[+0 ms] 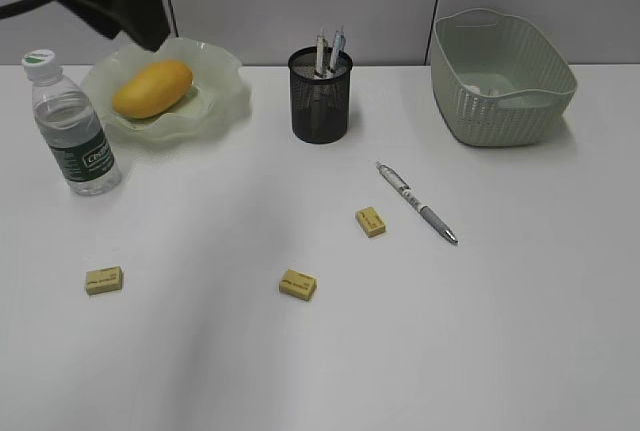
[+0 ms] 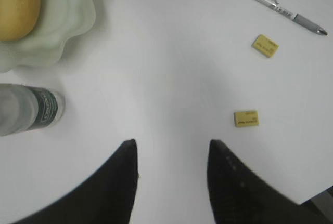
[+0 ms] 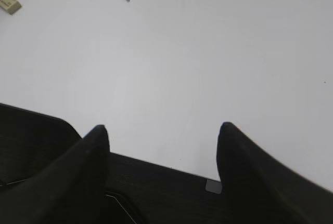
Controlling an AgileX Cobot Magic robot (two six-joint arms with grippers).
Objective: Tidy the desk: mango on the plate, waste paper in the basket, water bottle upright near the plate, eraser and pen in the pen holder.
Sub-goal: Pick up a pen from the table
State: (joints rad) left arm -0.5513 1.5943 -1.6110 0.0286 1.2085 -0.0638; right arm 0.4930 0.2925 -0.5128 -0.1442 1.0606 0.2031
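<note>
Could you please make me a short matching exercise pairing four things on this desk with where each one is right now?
Things:
1. mango
2. water bottle
3. loose pen
4. waste paper

Places:
A. lying flat on the bare desk, right of the pen holder
B. inside the basket
C. standing upright, left of the plate
D. resting on the plate

Pairs: 1-D, 2-C, 3-A, 4-B
</note>
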